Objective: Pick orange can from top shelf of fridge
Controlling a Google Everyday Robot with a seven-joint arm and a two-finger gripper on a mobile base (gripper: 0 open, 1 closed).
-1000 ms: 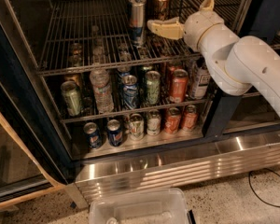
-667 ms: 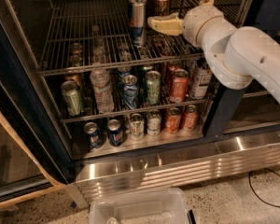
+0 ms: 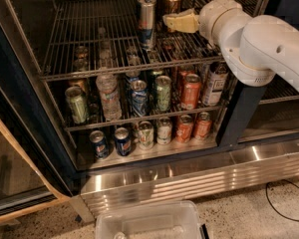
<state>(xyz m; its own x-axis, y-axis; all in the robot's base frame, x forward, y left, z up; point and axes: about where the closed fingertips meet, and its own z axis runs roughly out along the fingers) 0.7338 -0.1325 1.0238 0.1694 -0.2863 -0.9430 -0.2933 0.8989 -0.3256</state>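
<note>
Gripper wide, empty, above top shelf. Orange can upright, just behind & slightly left of it; contact unclear.

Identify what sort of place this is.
Likely an office pantry or shop: a display fridge with wire racks, rows of canned drinks, speckled floor. The hand is at the top shelf, by the orange can.
</note>
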